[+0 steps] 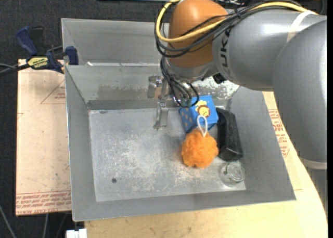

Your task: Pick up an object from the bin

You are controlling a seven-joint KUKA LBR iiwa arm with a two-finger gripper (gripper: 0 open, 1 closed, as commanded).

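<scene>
The grey metal bin (125,159) is located across the centre of the frame. The arm (276,39) is seen in the upper right, with an orange cover (195,21) and looped yellow and black cables (165,24) carried at its wrist. The gripper (161,123) is positioned at the frame centre, over bare bin floor near the rear wall. A blue box (200,111) bearing a yellow mark is located just right of it. An orange fluffy ball (199,151) with a white loop is placed below the box, just beside a black block (229,135) at its right. A clear round item (232,173) is located toward the bin's lower right corner.
</scene>
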